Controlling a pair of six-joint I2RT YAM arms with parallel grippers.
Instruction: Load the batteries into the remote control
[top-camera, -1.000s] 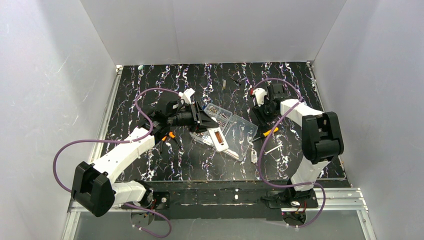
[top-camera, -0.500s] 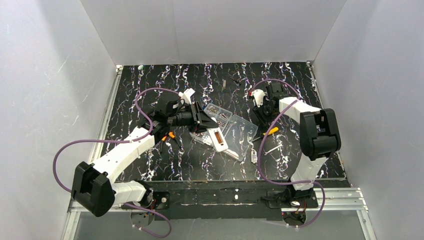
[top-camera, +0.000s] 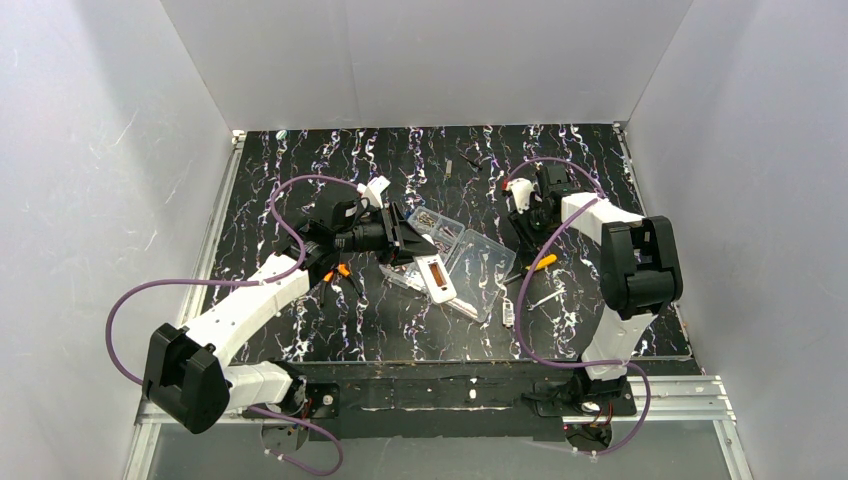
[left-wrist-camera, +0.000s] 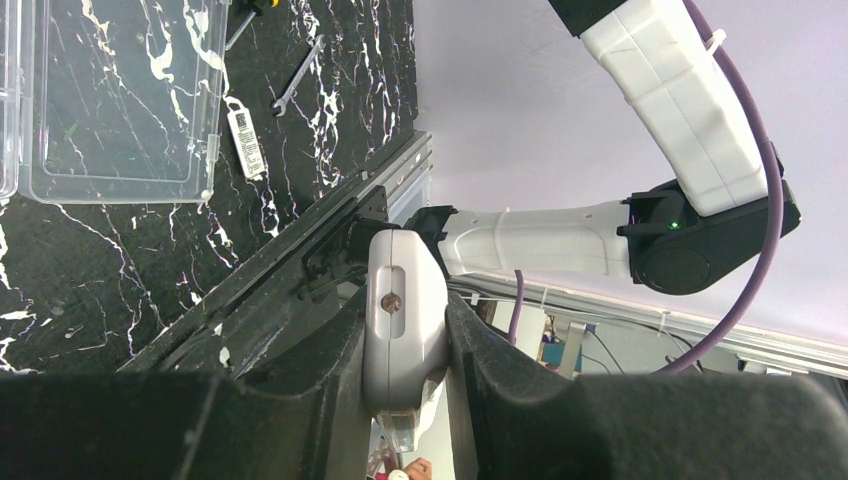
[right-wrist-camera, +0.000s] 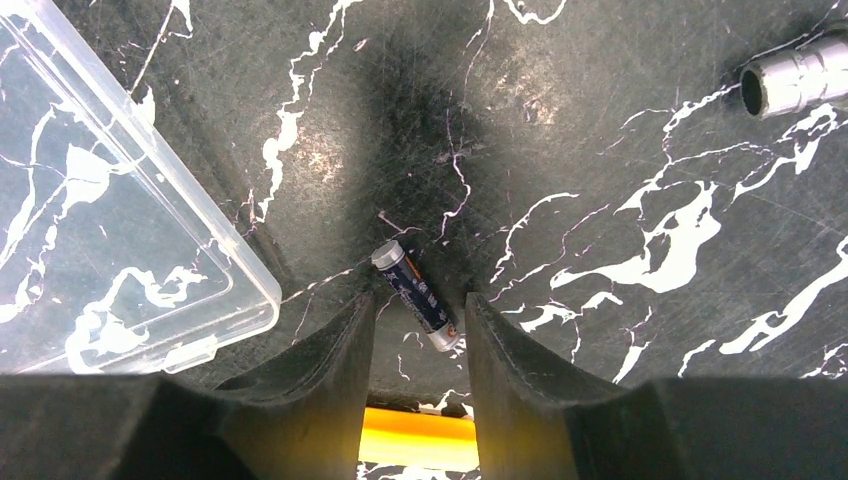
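Note:
The remote control (top-camera: 436, 275) is a slim white bar with an orange-lined open recess on its upper face. My left gripper (top-camera: 408, 240) is shut on one end of it and holds it over the clear organiser box. In the left wrist view the remote (left-wrist-camera: 403, 300) sits clamped between my left gripper's (left-wrist-camera: 405, 345) black fingers. My right gripper (top-camera: 518, 225) is low over the table, open. In the right wrist view my right gripper (right-wrist-camera: 418, 320) straddles a dark blue battery (right-wrist-camera: 415, 295) lying on the black marbled table; it lies askew, its end close to the right finger.
The clear organiser box (top-camera: 478, 262) lies open mid-table, its lid corner (right-wrist-camera: 120, 220) just left of my right fingers. A yellow-handled screwdriver (top-camera: 543, 263) lies beside the right gripper, seen under the fingers (right-wrist-camera: 418, 438). A metal socket (right-wrist-camera: 795, 75), a small wrench (left-wrist-camera: 297, 78) and a white tag (top-camera: 507, 313) lie nearby.
The right arm's elbow has shifted slightly left and back, with its gripper staying over the same spot. The left arm and the remote have not moved.

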